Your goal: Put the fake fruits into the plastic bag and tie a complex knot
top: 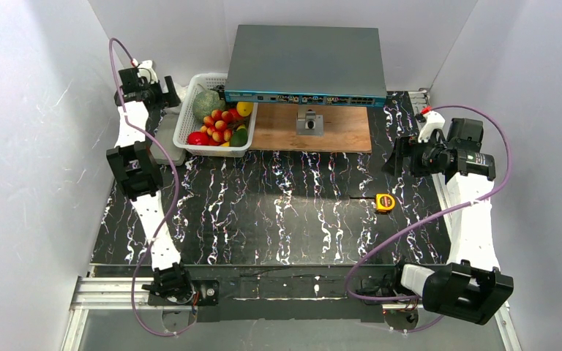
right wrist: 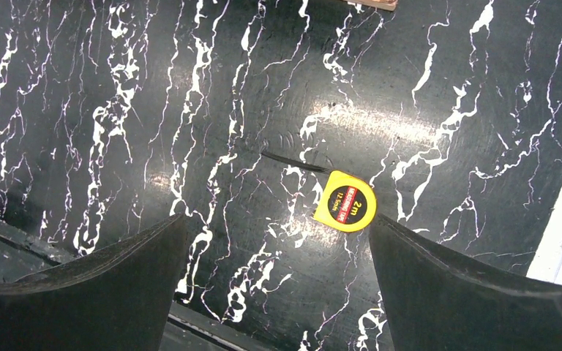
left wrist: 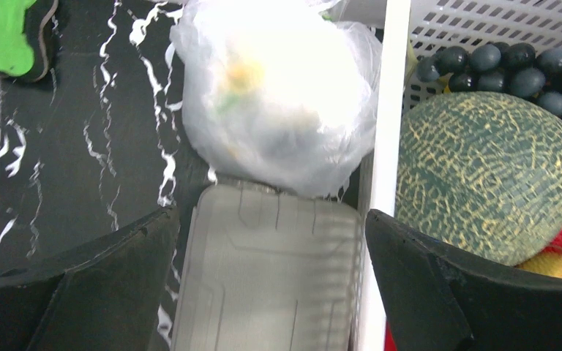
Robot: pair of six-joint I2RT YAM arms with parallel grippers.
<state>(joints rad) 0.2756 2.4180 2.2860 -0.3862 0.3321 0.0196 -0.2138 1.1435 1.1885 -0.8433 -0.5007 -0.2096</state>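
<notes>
The fake fruits lie in a white lattice basket point(top: 190, 121) at the back left: a netted green melon point(left wrist: 490, 183), a dark grape bunch point(left wrist: 512, 66), a red-orange cluster of balls point(top: 220, 124), and red point(top: 197, 137) and yellow point(top: 244, 109) pieces. The plastic bag point(left wrist: 278, 95) is a crumpled clear bundle on the table just left of the basket wall point(left wrist: 388, 146). My left gripper point(left wrist: 271, 214) is open and empty above a pale grey box point(left wrist: 263, 270), next to the bag; it also shows in the top view point(top: 162, 91). My right gripper point(right wrist: 276, 219) is open and empty above the mat.
A yellow tape measure point(right wrist: 345, 201) lies on the black marbled mat below the right gripper. A grey network switch point(top: 304, 66) sits at the back over a wooden board point(top: 344, 131). A green bone-shaped piece point(left wrist: 4, 36) lies left of the bag.
</notes>
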